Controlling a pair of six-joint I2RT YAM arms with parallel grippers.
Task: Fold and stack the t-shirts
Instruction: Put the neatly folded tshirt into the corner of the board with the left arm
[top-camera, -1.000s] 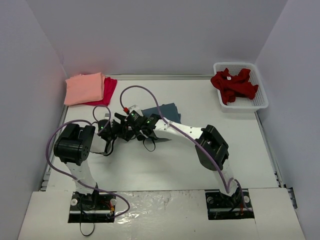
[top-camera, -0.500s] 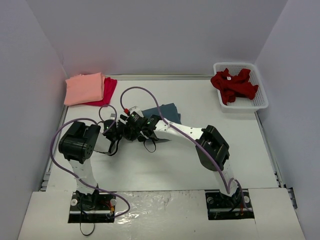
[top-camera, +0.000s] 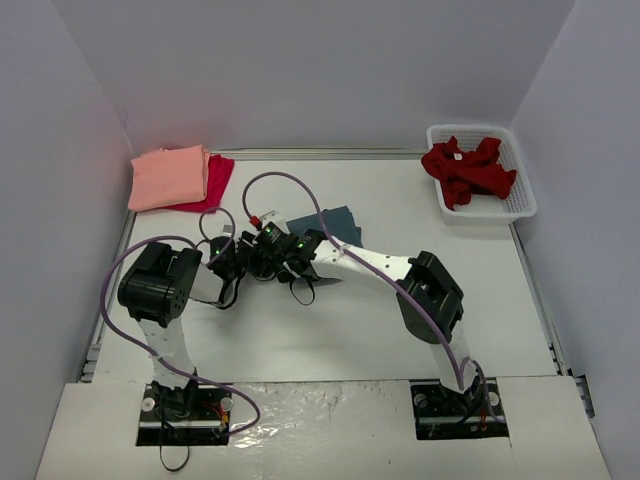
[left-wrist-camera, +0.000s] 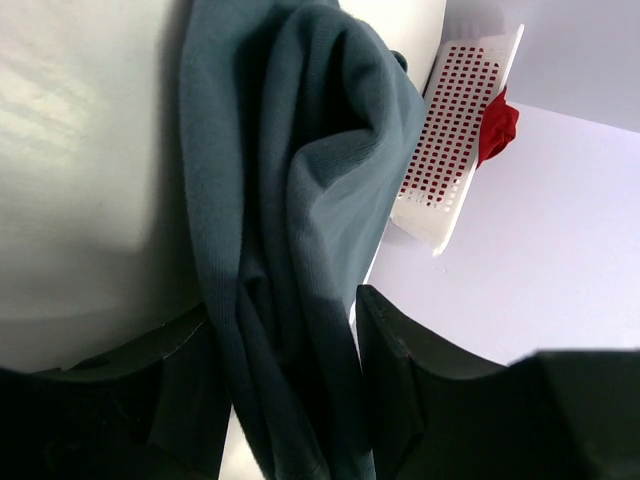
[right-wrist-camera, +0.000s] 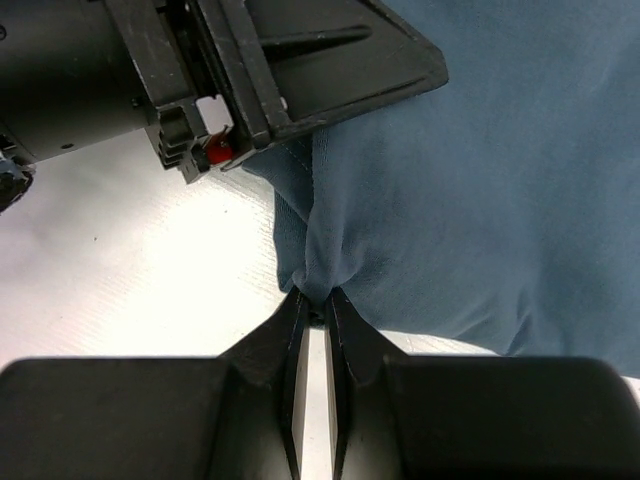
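Note:
The slate-blue t-shirt (top-camera: 335, 222) lies crumpled mid-table. My right gripper (right-wrist-camera: 315, 295) is shut on a pinched bunch of its near edge. My left gripper (left-wrist-camera: 285, 310) meets it from the left, where both grippers crowd together (top-camera: 262, 258). Its jaws stand partway in around a hanging fold of the same shirt (left-wrist-camera: 290, 200), and a sliver of gap shows beside one finger. The salmon-pink shirt (top-camera: 168, 177) lies folded at the back left on the crimson one (top-camera: 217, 178). The dark red shirt (top-camera: 468, 170) is heaped in the basket.
The white lattice basket (top-camera: 520, 205) stands at the back right by the wall, and it also shows in the left wrist view (left-wrist-camera: 450, 140). Purple cables (top-camera: 300, 190) loop over both arms. Grey walls close the table on three sides.
My left arm has moved right toward the right gripper, and its jaws have narrowed around the blue cloth. The right gripper has kept its pinch.

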